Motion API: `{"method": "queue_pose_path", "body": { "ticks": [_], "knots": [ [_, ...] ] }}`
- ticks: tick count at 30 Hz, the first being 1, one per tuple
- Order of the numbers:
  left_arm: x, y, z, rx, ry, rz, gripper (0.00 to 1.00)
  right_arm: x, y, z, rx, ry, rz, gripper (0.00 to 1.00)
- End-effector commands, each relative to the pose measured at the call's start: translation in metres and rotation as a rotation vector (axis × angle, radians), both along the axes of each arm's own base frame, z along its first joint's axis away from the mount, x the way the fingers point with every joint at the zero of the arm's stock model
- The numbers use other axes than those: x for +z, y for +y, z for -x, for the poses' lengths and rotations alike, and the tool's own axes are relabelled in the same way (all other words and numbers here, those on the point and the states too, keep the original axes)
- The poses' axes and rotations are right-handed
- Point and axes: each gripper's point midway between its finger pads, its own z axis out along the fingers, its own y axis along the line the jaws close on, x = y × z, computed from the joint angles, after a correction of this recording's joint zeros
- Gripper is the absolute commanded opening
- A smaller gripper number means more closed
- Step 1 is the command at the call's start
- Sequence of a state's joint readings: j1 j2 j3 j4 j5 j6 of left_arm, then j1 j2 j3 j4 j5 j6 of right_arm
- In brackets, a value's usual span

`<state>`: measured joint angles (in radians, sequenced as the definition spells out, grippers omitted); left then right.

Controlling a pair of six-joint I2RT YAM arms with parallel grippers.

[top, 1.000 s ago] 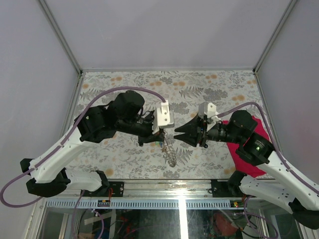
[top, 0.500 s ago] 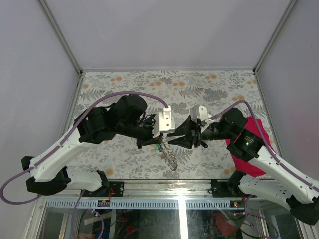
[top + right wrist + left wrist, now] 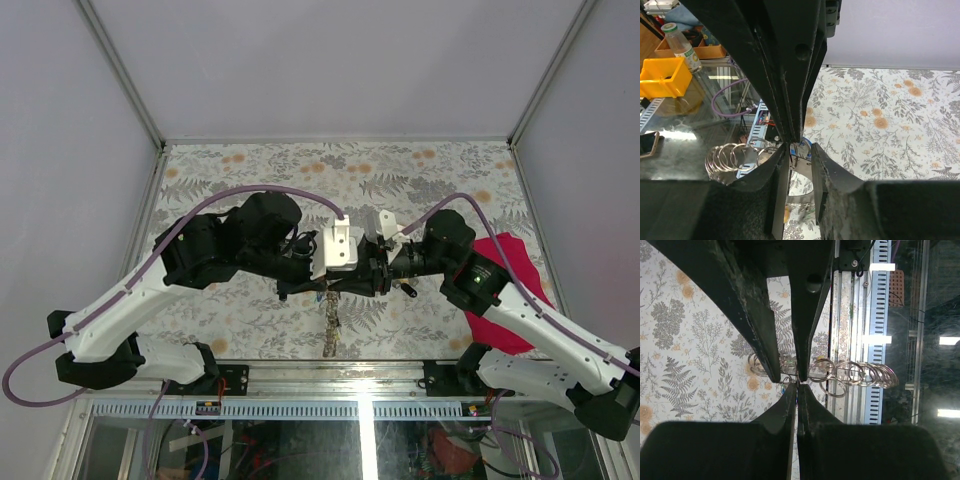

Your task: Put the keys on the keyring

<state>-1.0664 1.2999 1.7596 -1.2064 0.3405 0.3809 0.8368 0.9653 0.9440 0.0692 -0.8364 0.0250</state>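
Observation:
My left gripper is shut on the thin silvery keyring, held up over the middle of the table. The ring's link chain hangs down from it toward the near edge, and in the left wrist view the chain loops out to the right. My right gripper meets the left one tip to tip, its jaws a small gap apart. A silvery key blade and a blue key head lie in that gap. The other keys are hidden behind the fingers.
A crimson cloth lies at the right edge of the flowered tablecloth, partly under the right arm. Grey walls close the table on three sides. A metal rail runs along the near edge.
The right arm has swung left until its fingertips meet the left gripper's. The left gripper has barely moved, and the chain now hangs straighter.

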Motion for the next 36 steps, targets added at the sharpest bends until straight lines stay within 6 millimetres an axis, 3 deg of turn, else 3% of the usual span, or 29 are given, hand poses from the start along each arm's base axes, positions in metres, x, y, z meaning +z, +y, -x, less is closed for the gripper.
{"method": "queue_pose_path", "body": {
  "ticks": [1,7,11,13,18,21,28,36],
  "knots": [
    [0.022,-0.006,-0.003,-0.008,-0.056,0.069,0.00,0.016,0.003,0.002,0.036,-0.056,-0.046,0.27],
    [0.023,-0.006,-0.004,-0.005,-0.063,0.072,0.00,0.013,0.003,0.001,0.032,-0.055,-0.038,0.20],
    [0.025,-0.006,-0.005,0.000,-0.069,0.081,0.00,0.018,0.002,0.000,0.022,-0.059,-0.046,0.00],
    [0.025,-0.007,-0.005,0.002,-0.073,0.092,0.01,0.024,0.000,0.001,0.014,-0.066,-0.067,0.00],
    [0.034,-0.007,-0.001,0.002,-0.091,0.174,0.18,0.042,-0.007,0.009,0.015,-0.092,-0.116,0.00],
    [0.041,-0.008,0.002,-0.003,-0.103,0.244,0.23,0.051,-0.011,0.016,0.035,-0.104,-0.138,0.00],
    [0.049,-0.010,0.009,-0.030,-0.111,0.322,0.28,0.067,-0.018,0.026,0.061,-0.121,-0.168,0.00],
    [0.041,-0.016,0.011,-0.053,-0.086,0.315,0.30,0.076,-0.021,0.027,0.050,-0.130,-0.197,0.00]
  ]
}}
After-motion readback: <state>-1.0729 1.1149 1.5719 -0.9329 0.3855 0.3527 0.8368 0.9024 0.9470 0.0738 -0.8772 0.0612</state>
